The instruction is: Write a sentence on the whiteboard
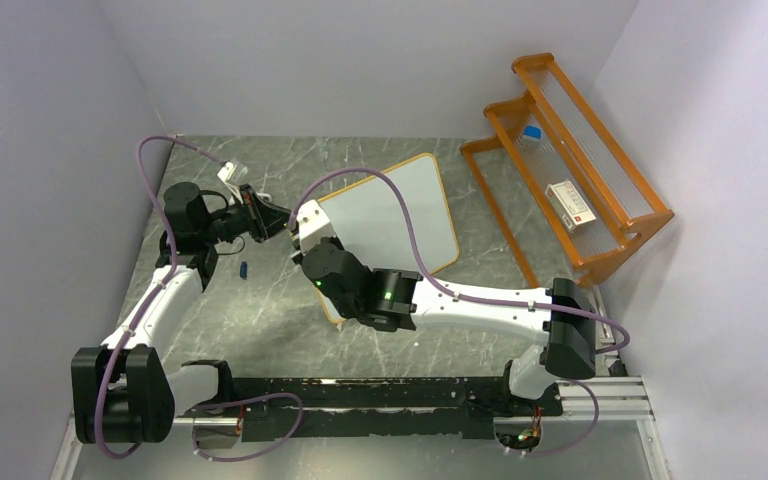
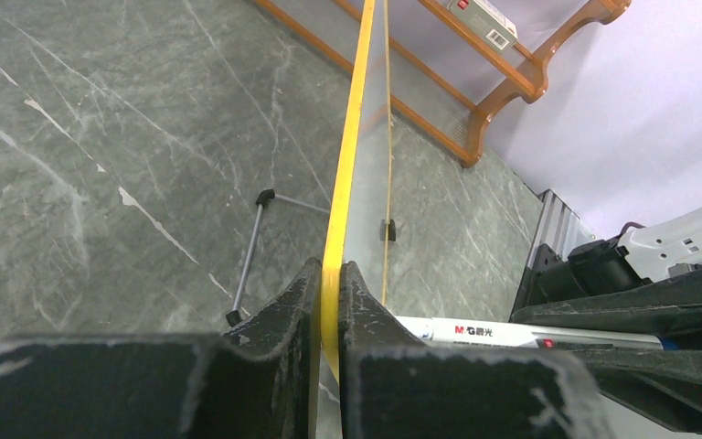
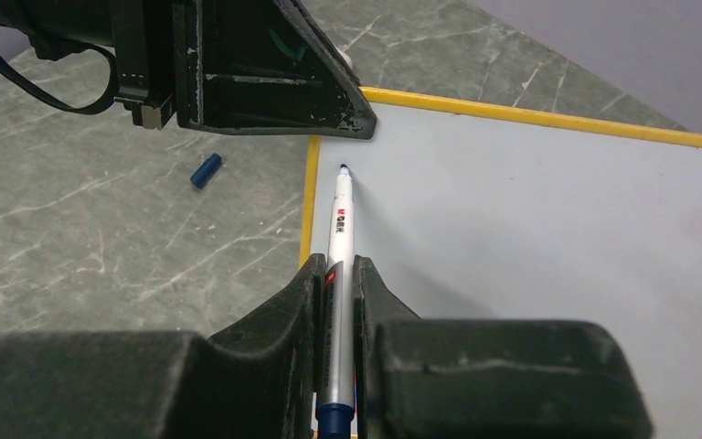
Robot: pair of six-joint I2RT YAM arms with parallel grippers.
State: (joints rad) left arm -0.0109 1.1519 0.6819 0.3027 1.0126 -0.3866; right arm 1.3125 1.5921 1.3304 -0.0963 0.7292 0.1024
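Observation:
The whiteboard [image 1: 400, 205], white with a yellow-orange frame, stands tilted on the marble table. My left gripper [image 1: 282, 222] is shut on the frame at the board's left corner; in the left wrist view the yellow edge [image 2: 352, 119] runs up from between the fingers of that gripper [image 2: 331, 274]. My right gripper [image 3: 336, 265] is shut on a silver and white marker [image 3: 340, 219]. The marker's blue tip sits at the board's surface [image 3: 530, 219] near that corner; I cannot tell whether it touches. The sentence is not in view: the board's face is blank.
The marker's blue cap [image 3: 206, 170] lies on the table left of the board, also [image 1: 244, 269]. An orange wooden rack [image 1: 570, 170] with a small box [image 1: 570, 205] stands at the back right. The board's thin metal stand leg [image 2: 249, 256] rests on the table behind it.

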